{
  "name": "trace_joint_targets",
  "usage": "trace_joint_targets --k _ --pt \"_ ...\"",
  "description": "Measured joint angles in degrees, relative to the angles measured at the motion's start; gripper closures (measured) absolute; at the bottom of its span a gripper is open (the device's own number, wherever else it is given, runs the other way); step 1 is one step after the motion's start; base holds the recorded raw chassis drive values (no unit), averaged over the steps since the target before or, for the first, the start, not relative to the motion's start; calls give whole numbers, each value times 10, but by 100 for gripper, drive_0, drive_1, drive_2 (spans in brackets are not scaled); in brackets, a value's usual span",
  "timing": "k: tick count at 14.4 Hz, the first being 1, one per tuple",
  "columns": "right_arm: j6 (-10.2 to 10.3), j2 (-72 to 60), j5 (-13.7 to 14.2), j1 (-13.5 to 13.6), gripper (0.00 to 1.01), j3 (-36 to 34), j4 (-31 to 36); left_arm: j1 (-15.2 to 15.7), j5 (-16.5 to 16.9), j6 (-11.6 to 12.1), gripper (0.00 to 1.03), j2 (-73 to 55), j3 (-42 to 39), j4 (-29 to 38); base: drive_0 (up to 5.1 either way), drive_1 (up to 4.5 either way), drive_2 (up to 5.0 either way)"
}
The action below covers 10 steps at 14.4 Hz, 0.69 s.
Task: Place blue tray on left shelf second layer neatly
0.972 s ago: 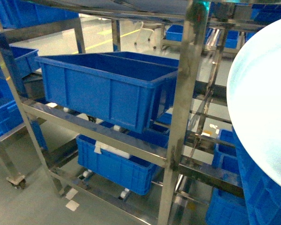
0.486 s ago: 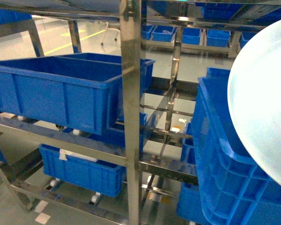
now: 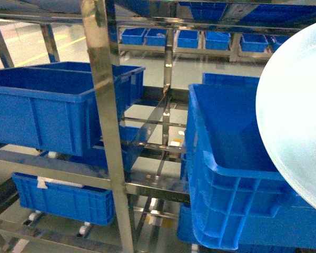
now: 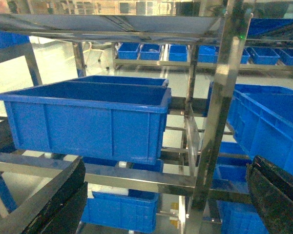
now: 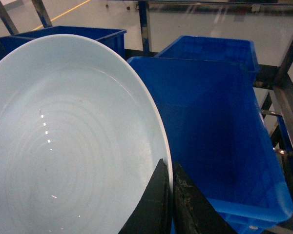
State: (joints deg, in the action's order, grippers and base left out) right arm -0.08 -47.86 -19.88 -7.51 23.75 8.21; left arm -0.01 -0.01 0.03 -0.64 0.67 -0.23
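Observation:
The blue tray (image 3: pixel 300 132), a pale round dish, fills the right edge of the head view, held up on its edge. In the right wrist view my right gripper (image 5: pixel 170 171) is shut on the blue tray (image 5: pixel 73 146), pinching its rim between both black fingers. The left shelf (image 3: pixel 102 105) is a shiny steel rack in front of me; one of its rails (image 3: pixel 52 163) carries a deep-blue crate (image 3: pixel 42 113). My left gripper (image 4: pixel 167 180) is open and holds nothing, facing the left shelf (image 4: pixel 219 97). Neither gripper shows in the head view.
A second deep-blue crate (image 3: pixel 226 174) sits right of the upright, beside the tray in the right wrist view (image 5: pixel 219 126). Another crate (image 3: pixel 63 200) rests on the rack's lower layer. More crates (image 3: pixel 200 38) line racks across the aisle.
The head view has swung to the right: the steel upright and the left crate have slid left in the frame, and the right crate has come further into view. The tray keeps its place.

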Motion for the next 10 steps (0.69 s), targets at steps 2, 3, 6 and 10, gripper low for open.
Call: trace_joint_targets --k 2,3,6,10 --pt "0 0 0 0 99 0 0 0 0 0 5 0 0 0 -152 -152 -152" --pt "0 0 0 0 99 0 0 0 0 0 5 0 0 0 -152 -152 -152" --pt "0 0 0 0 99 0 0 0 0 0 5 0 0 0 -152 -152 -152" --pt "0 0 0 0 99 0 0 0 0 0 5 0 0 0 -152 -152 -152"
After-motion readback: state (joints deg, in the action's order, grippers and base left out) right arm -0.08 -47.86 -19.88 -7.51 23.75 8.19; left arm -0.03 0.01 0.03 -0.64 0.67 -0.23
